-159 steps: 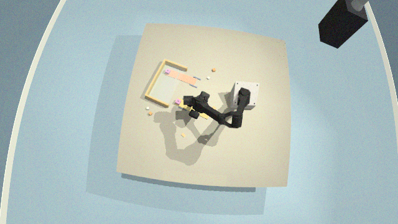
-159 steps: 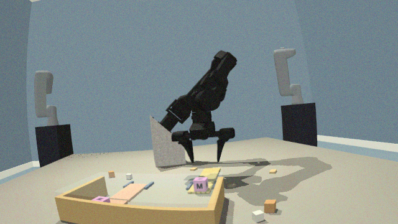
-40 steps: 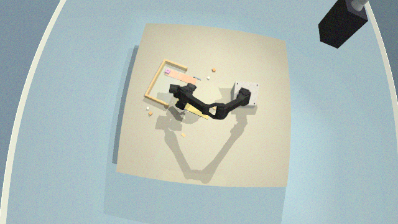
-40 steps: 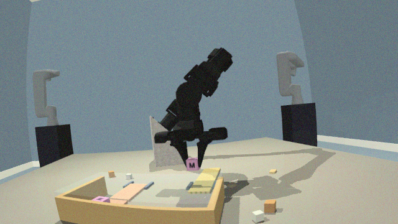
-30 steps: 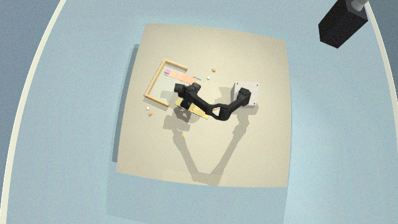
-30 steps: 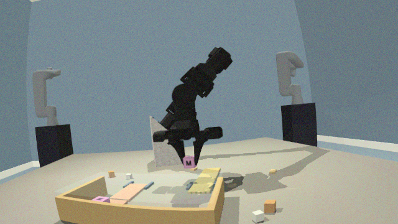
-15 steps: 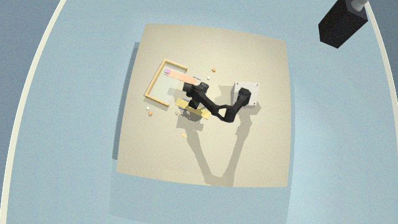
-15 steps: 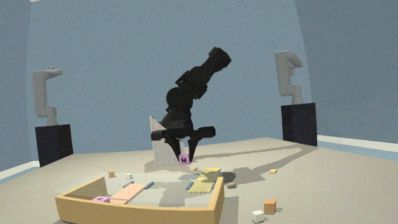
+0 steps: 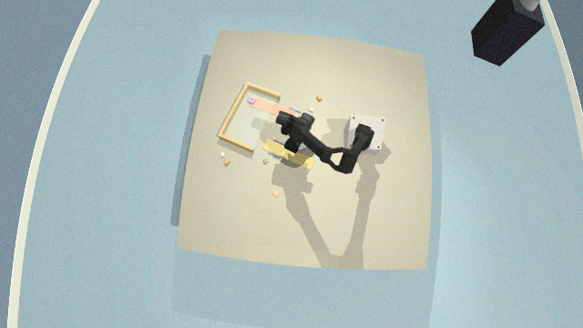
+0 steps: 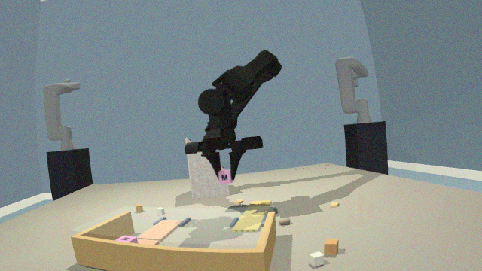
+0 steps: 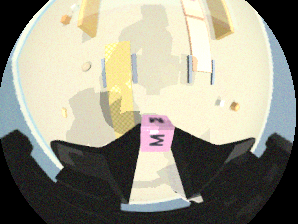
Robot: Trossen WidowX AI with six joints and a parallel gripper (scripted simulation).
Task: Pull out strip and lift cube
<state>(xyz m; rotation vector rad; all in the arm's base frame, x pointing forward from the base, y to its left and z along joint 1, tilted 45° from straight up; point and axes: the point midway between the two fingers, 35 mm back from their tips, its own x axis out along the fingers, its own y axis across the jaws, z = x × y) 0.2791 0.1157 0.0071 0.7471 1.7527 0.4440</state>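
A pink cube (image 10: 224,176) (image 11: 156,134) marked M is between the fingertips of my gripper (image 10: 227,178) (image 11: 154,127), which is shut on it and holds it in the air, clear of the table. The yellow strip (image 9: 273,148) (image 10: 251,221) (image 11: 119,65) lies between short blue-grey rails, its near part reaching toward the arm's base, with no cube on it. The salmon strip (image 9: 278,109) (image 10: 161,229) (image 11: 200,45) shows a seam across it. A second pink cube (image 9: 251,100) (image 10: 126,239) sits at its far end; its letter is unclear.
A low wooden wall (image 9: 232,111) (image 10: 169,260) borders the strips on three sides. Small orange cubes (image 9: 319,98) (image 10: 331,247), white cubes (image 9: 311,109) (image 10: 316,259), a brown pebble (image 9: 265,161) (image 10: 285,221) and a yellow block (image 9: 275,193) (image 10: 334,204) lie around.
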